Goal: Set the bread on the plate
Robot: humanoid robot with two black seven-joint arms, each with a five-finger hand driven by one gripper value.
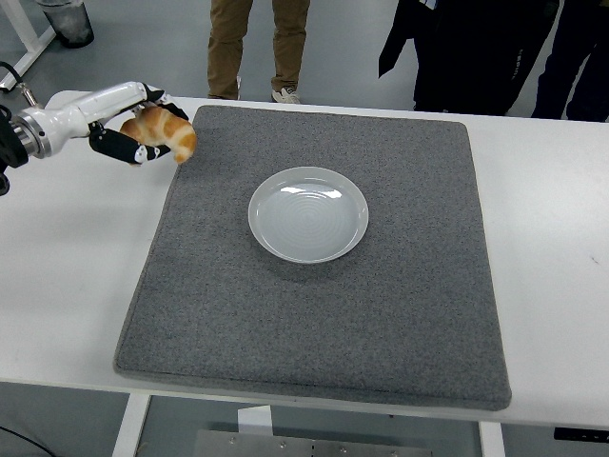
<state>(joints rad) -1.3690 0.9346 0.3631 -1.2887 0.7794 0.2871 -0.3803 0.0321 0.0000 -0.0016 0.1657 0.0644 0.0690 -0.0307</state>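
A golden croissant-shaped bread is held up in the air by my left hand, whose fingers are curled around it. The hand hangs over the far left corner of the grey mat, well left of and beyond the plate. The white round plate lies bare on the mat a little behind its middle. My right arm does not show.
The mat covers most of the white table. Several people stand beyond the far edge: tan trousers and dark clothing. A bin stands on the floor at top left.
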